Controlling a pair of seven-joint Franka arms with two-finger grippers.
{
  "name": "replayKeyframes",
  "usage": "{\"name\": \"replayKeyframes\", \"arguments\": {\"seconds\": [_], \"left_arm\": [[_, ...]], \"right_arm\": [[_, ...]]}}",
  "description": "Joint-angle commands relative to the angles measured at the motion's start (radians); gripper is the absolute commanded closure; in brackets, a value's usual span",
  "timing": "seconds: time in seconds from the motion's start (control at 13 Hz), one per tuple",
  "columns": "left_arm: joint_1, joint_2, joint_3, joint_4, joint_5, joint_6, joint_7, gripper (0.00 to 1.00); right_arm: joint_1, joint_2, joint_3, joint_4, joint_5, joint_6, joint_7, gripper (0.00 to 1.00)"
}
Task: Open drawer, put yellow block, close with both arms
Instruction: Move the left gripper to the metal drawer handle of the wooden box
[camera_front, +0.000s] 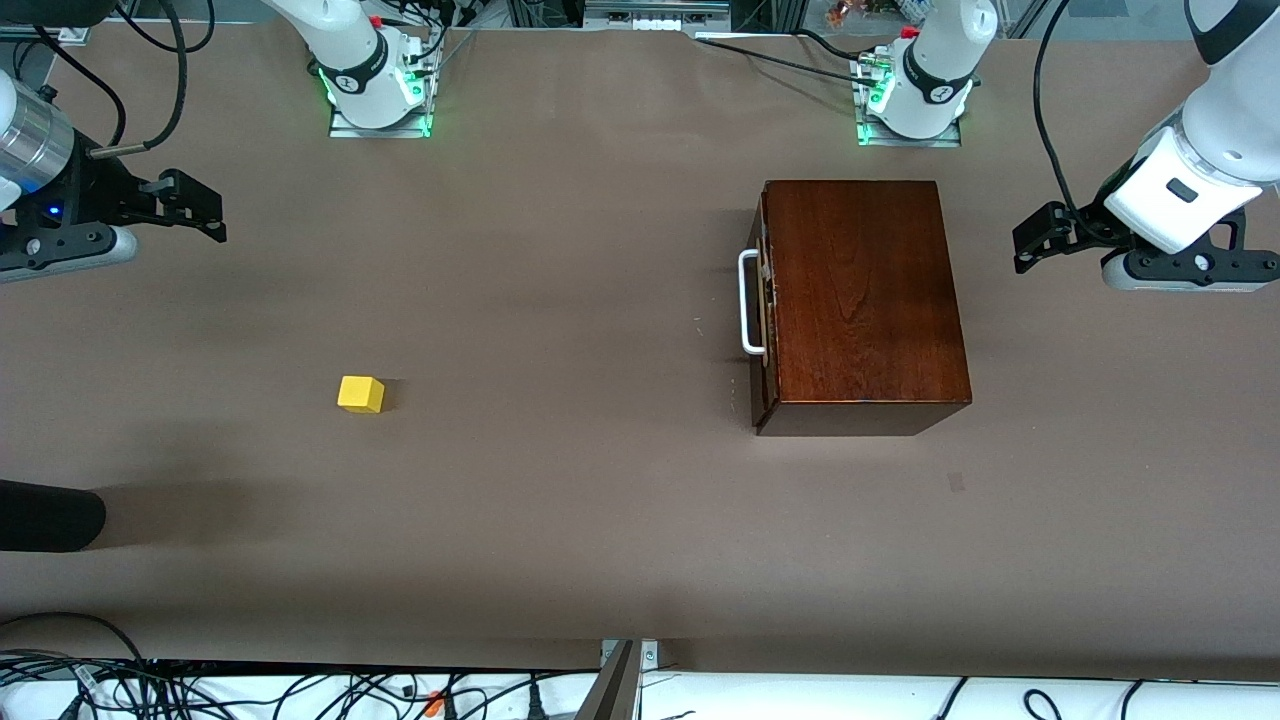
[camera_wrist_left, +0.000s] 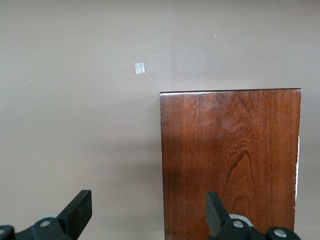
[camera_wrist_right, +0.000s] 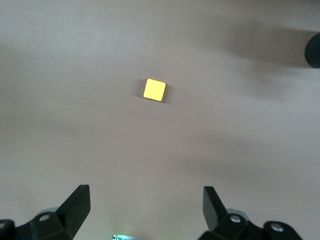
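Note:
The dark reddish-brown wooden box (camera_front: 860, 300) stands toward the left arm's end of the table. Its drawer is shut, and the white bar handle (camera_front: 750, 303) faces the right arm's end. The yellow block (camera_front: 361, 393) lies alone on the brown table toward the right arm's end. My left gripper (camera_front: 1035, 240) hangs open over the table beside the box's handle-less end. In the left wrist view the box top (camera_wrist_left: 230, 160) fills only the lower right. My right gripper (camera_front: 200, 210) hangs open over bare table, and the right wrist view shows the block (camera_wrist_right: 154, 90) ahead of the empty right gripper (camera_wrist_right: 146, 207).
A black rounded object (camera_front: 50, 515) pokes in at the table's edge on the right arm's end, nearer to the front camera than the block. A small pale patch (camera_front: 956, 482) marks the table near the box. Cables (camera_front: 300, 690) run along the front edge.

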Motion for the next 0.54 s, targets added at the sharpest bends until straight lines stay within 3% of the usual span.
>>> {"name": "replayKeyframes", "arguments": {"seconds": [0.0,0.46], "left_arm": [[-0.001,-0.003,-0.005,0.013,0.017,-0.025,-0.002,0.0],[-0.002,-0.001,-0.005,0.013,0.017,-0.027,-0.009,0.0]], "right_arm": [[-0.004,0.01,0.006,0.026,-0.005,-0.006,0.013,0.0],[-0.004,0.01,0.006,0.026,-0.005,-0.006,0.013,0.0]]}}
